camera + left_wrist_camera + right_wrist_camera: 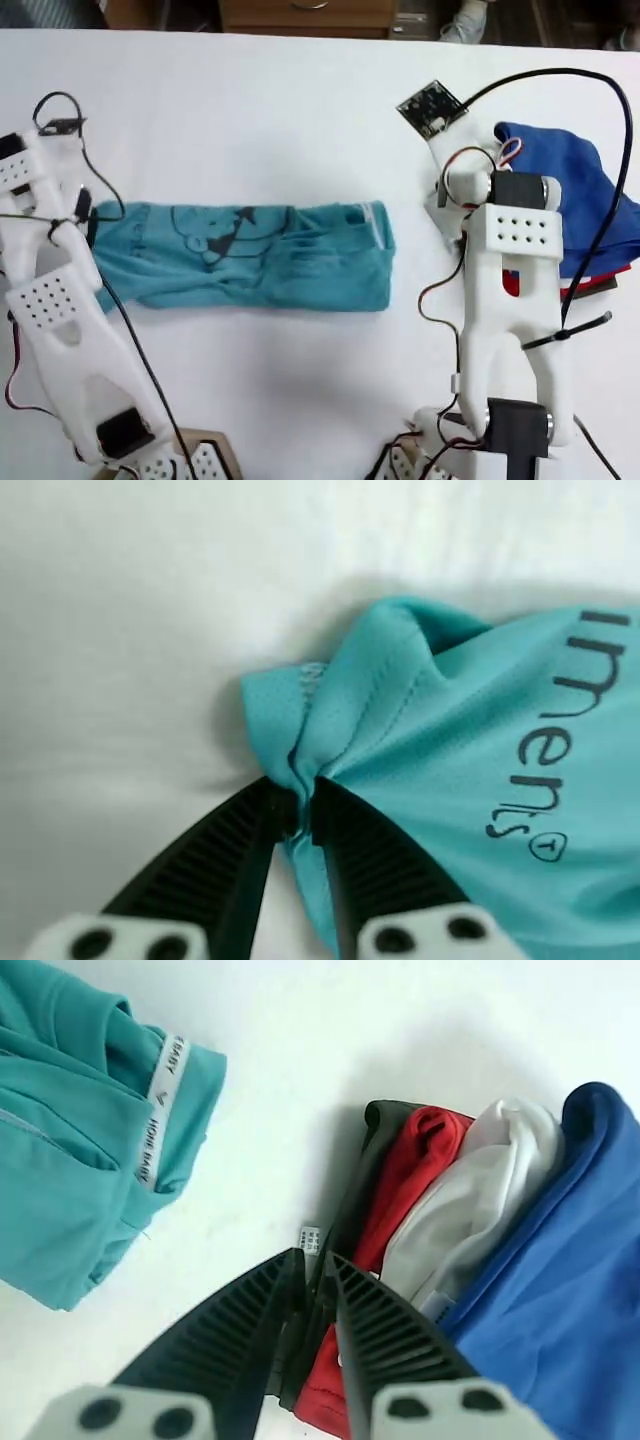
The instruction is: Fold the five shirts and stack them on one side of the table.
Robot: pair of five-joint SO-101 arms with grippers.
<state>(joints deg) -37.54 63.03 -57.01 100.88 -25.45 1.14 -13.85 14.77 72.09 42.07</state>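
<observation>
From where I stand, the teal shirt (250, 255) lies across the middle of the white table (300, 100), folded into a long band running left to right, its printed side up. Its white collar label (376, 225) is at the right end. The left arm (60, 330) stretches up the left side of the table, and the left gripper (300, 798) has its black ribbed jaws clamped tight on a bunched-up pinch of cloth at the shirt's left end, so the fabric puckers into a little ridge there. Over on the right side sits the stack: the blue shirt (560, 190) on top, then the white shirt (470, 1200), the red shirt (410, 1180) and the dark shirt (370, 1160) at the bottom, with their edges fanned out toward the teal one. The right arm (510, 300) reaches over this pile. The right gripper (318, 1260) hangs at the stack's left edge, its jaws drawn almost together with just a slit between them (whether they nip the dark edge I can't tell).
</observation>
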